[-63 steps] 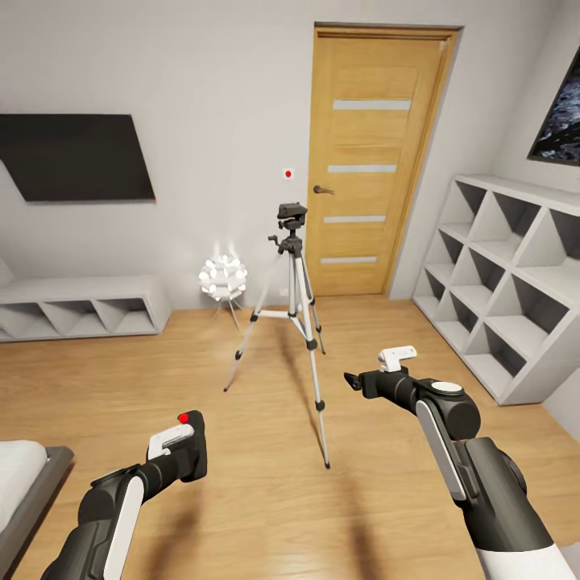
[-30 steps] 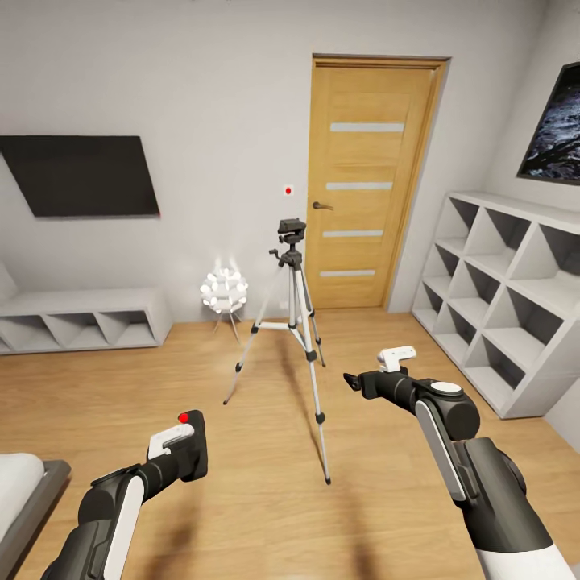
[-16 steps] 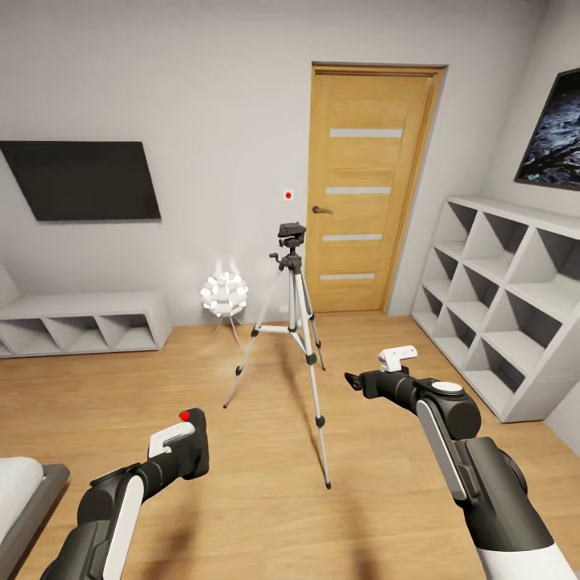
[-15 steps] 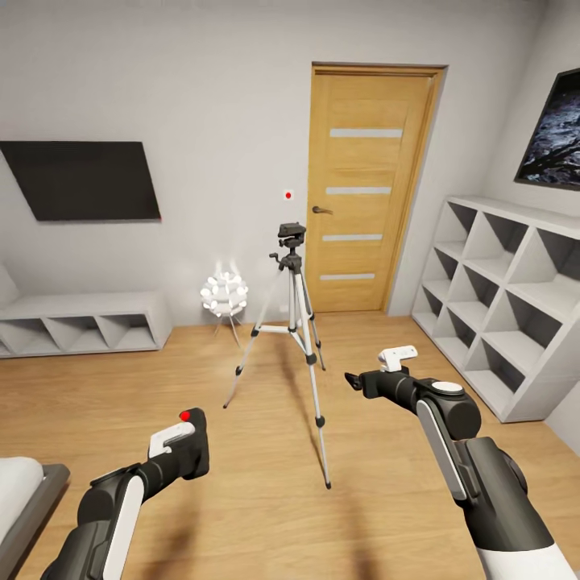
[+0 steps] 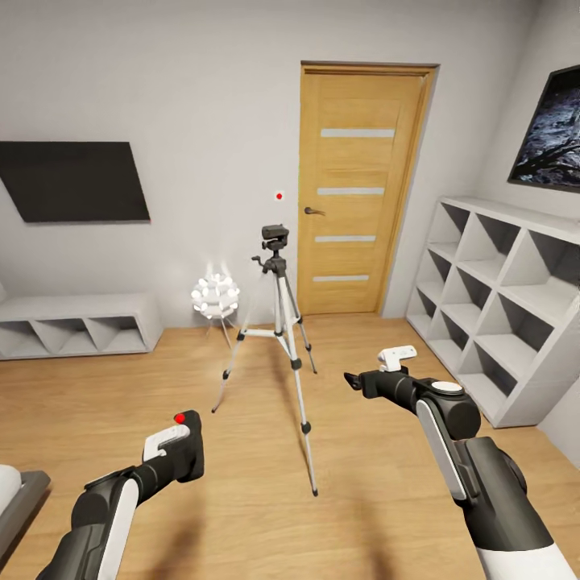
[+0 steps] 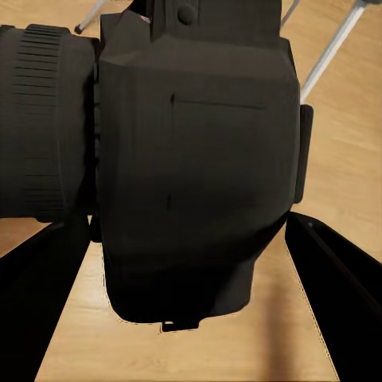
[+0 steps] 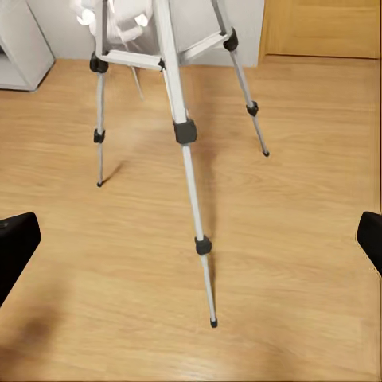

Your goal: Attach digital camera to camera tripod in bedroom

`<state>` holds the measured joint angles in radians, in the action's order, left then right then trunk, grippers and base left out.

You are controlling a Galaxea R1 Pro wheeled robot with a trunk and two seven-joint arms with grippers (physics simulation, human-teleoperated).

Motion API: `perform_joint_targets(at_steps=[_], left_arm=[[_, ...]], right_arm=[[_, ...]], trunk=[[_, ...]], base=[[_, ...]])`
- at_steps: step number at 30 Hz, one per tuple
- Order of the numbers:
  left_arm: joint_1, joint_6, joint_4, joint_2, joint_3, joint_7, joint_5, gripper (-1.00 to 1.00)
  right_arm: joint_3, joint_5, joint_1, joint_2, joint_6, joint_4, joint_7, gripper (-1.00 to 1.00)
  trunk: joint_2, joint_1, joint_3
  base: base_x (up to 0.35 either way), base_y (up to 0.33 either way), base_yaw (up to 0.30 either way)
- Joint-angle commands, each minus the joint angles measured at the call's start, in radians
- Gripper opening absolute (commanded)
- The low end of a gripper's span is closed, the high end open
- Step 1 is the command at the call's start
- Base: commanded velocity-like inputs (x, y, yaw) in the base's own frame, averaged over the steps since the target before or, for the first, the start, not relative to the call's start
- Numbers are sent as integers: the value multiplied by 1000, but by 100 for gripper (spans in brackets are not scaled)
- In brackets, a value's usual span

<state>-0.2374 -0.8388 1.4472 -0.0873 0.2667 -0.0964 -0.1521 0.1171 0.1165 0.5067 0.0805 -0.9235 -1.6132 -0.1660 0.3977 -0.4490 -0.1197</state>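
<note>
— Two arms in the head view. What does each carry?
— Left claw (image 5: 181, 451), low at the left, is clamped round the digital camera (image 5: 187, 456); the red button (image 5: 180, 417) sits on top of it. Right claw (image 5: 354, 380) is held out over the wood floor (image 5: 379, 499) with nothing in it. From here one cannot tell whether its fingers are spread.

— And the camera tripod?
— Camera tripod (image 5: 278, 338) stands upright mid-room on three splayed legs, its black head bare, between the two arms and well beyond them. A white ball lamp (image 5: 213, 296) stands just beside it towards the wall. Wooden door (image 5: 358, 185) behind it. Dark panel (image 5: 72, 181) on the wall at left, a low grey shelf (image 5: 76, 322) under it, a tall cubby shelf (image 5: 499, 298) at right, and a bed corner (image 5: 16, 495) at the bottom left edge.

— Left wrist view?
— Digital camera (image 6: 191, 167) very close, with its ribbed lens barrel (image 6: 44, 131) at one side. Dark fingers (image 6: 334, 294) flank its body on both sides. Thin tripod legs (image 6: 334, 48) show past it over the floor.

— Right wrist view?
— Fingertips (image 7: 17, 239) appear at the two far edges of the frame, wide apart, so this claw is open and empty. Between them, farther off, stand the lower legs of the camera tripod (image 7: 187, 135), with the feet planted on the floor (image 7: 302, 239) and the lamp (image 7: 119, 20) behind.
</note>
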Motion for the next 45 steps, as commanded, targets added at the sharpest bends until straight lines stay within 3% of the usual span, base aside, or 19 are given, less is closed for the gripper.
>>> perform_joint_targets(at_steps=[1,2,6,25,45], left_arm=[[-1,-6,2,-1,11,-4,-6,-100],[1,-6,5,-2,58,-5,-7,-100],[4,-6,7,-2,78,-6,-8,-100],[6,-6,8,-2,88,3,-6,-100],[6,-6,8,-2,88,4,-5,-100]], right_arm=[[1,7,1,1,-4,-1,3,100],[2,8,1,1,-4,-1,-8,100],[2,5,0,2,-5,-1,-58,100],[3,-3,0,2,-5,-1,-91,100],[3,-3,0,2,-5,-1,-92,100]], trunk=[[2,-1,-2],[2,-1,-2],[2,-1,-1],[2,-1,8],[2,-1,17]], base=[[175,-305,0],[185,-310,27],[187,-311,105],[158,-319,242],[17,-344,257]])
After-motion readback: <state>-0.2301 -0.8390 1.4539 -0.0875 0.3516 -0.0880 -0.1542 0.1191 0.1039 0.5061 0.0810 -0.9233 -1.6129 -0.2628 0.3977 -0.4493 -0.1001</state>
